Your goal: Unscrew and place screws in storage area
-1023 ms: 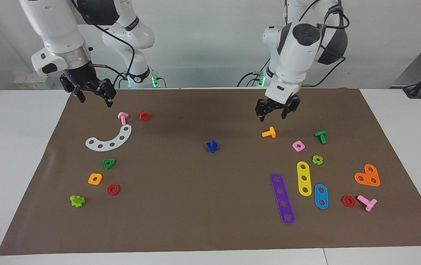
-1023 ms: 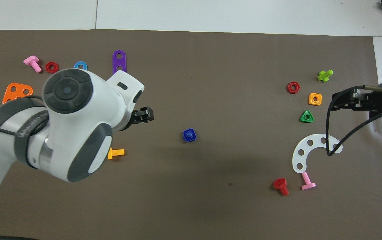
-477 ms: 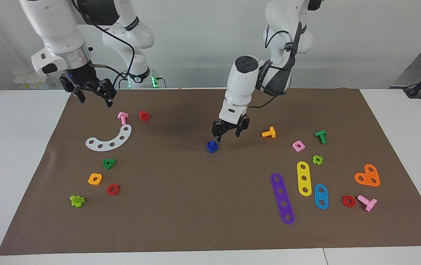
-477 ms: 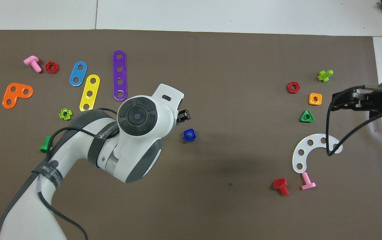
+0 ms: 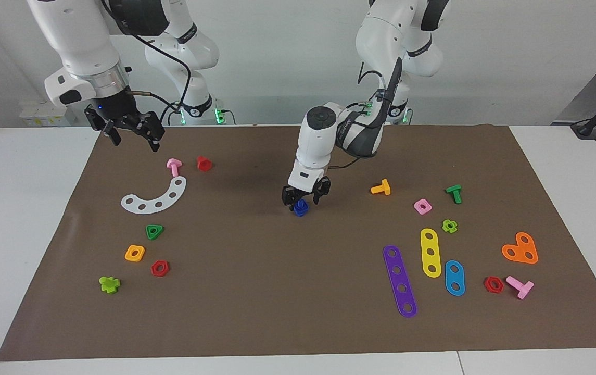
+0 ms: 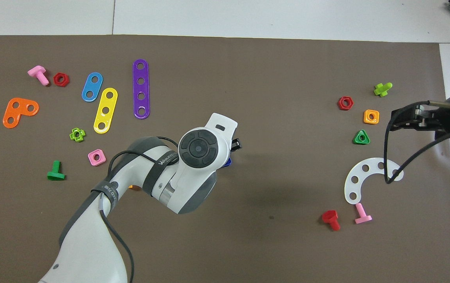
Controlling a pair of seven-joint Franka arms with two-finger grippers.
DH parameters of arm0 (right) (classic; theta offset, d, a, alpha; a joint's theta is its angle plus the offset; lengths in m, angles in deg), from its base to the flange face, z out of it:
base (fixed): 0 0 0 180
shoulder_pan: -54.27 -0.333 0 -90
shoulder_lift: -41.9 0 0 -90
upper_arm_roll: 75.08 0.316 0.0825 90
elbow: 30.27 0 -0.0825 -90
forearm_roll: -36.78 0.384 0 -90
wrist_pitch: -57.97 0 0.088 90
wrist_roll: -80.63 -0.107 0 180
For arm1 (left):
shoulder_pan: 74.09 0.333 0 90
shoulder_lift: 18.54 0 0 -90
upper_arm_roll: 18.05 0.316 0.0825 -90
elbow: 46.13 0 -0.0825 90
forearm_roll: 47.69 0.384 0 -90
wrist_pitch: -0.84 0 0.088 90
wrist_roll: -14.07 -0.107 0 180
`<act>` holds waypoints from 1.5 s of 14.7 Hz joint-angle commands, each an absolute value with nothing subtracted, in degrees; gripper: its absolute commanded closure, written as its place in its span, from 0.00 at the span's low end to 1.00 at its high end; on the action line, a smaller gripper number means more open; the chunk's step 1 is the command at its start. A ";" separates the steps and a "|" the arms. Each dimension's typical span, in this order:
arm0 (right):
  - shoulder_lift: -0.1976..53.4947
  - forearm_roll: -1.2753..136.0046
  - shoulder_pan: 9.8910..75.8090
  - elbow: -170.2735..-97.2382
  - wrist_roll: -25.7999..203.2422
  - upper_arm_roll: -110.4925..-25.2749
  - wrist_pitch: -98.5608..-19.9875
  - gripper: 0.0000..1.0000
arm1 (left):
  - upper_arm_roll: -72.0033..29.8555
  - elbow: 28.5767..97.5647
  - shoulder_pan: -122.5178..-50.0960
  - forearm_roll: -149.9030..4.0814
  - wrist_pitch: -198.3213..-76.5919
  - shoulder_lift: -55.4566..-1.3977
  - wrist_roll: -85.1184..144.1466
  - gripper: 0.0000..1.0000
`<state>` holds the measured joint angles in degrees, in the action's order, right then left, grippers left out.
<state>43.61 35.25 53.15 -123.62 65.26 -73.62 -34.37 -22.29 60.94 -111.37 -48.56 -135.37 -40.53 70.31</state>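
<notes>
The blue screw (image 5: pixel 301 208), a bolt standing in its square nut, sits on the brown mat (image 5: pixel 277 271) mid-table. My left gripper (image 5: pixel 302 199) is low over it, its open fingers on either side of the screw's top. In the overhead view the left hand covers the screw except for a blue sliver (image 6: pixel 228 162). My right gripper (image 5: pixel 132 136) is open and empty; it waits in the air over the mat's edge at the right arm's end.
At the right arm's end lie a white arc strip (image 5: pixel 154 198), a red bolt (image 5: pixel 204 163) and green, orange and red nuts. At the left arm's end lie an orange bolt (image 5: pixel 381 188), a pink nut (image 5: pixel 422 207), and purple, yellow and blue strips.
My left arm swung from over the orange bolt toward mid-table and came down over the blue screw. The right arm has not moved.
</notes>
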 commanded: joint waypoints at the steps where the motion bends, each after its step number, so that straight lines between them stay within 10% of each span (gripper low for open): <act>1: 44.80 36.25 53.66 -124.75 65.17 -73.33 -33.96 0.00 | -21.12 60.57 -113.20 -48.65 -136.27 -41.57 70.94 0.18; 22: 44.80 36.25 53.75 -124.75 65.17 -73.33 -33.96 0.00 | -21.12 60.23 -113.38 -48.74 -134.87 -41.57 70.76 0.82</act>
<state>43.62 35.25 53.15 -123.62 65.26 -73.62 -34.37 -22.13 60.93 -112.81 -48.56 -135.50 -41.33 70.33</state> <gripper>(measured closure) 0.000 0.533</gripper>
